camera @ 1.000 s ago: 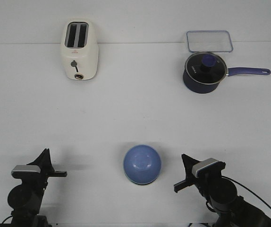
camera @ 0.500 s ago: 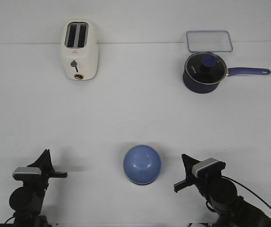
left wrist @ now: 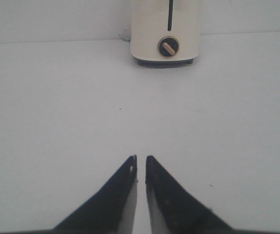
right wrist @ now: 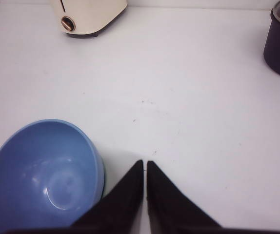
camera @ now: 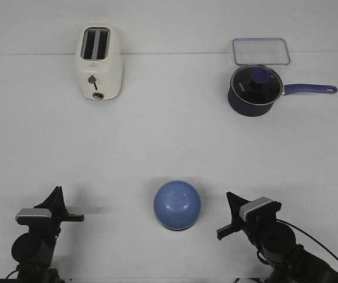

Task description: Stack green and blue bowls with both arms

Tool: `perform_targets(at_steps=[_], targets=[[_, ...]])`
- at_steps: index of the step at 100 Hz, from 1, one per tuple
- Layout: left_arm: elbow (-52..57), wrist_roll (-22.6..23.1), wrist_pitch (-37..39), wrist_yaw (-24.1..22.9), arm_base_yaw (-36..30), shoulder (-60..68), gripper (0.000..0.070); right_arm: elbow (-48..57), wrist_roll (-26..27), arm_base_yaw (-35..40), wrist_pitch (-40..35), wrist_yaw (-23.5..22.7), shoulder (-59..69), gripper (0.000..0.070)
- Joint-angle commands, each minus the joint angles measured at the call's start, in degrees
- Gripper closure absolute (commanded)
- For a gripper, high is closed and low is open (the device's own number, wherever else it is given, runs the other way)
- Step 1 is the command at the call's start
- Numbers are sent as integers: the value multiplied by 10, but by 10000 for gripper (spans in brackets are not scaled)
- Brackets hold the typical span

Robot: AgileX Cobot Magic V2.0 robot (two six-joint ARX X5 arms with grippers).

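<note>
The blue bowl sits upright on the white table near the front, between my two arms. It also shows in the right wrist view, just beside my right fingers. A thin dark greenish edge shows under its rim there; no green bowl is plainly visible. My left gripper is shut and empty at the front left, far from the bowl, and points at the toaster. My right gripper is shut and empty just to the right of the bowl, not touching it.
A cream toaster stands at the back left. A dark navy saucepan with a glass lid and a handle pointing right stands at the back right. A clear rectangular container lid lies behind it.
My left arm has sunk slightly toward the table's front edge. The bowl and the right arm have not moved.
</note>
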Motion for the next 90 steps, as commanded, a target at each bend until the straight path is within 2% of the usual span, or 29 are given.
perform_targets(at_steps=[1, 11, 19, 33, 40, 46, 65, 77, 90], targets=[[-12, 3, 6, 2, 1, -1, 685, 4, -21, -3, 6, 14, -6, 688], [-12, 3, 6, 2, 1, -1, 685, -2, -59, -65, 8, 6, -24, 688], [-12, 3, 6, 2, 1, -1, 685, -32, -89, -157, 41, -40, -50, 688], [-12, 3, 6, 2, 1, -1, 685, -137, -142, -343, 143, -143, -137, 688], [-12, 3, 6, 2, 1, -1, 685, -183, -154, -407, 170, -185, -177, 688], [-12, 3, 6, 2, 1, -1, 685, -216, -159, -448, 175, -202, -207, 688], [-12, 3, 6, 2, 1, -1, 685, -286, -163, -484, 179, -200, -253, 688], [-11, 3, 6, 2, 1, -1, 685, -287, -182, -484, 188, -200, -252, 688], [-11, 3, 6, 2, 1, -1, 685, -287, -177, -484, 191, -200, -252, 687]])
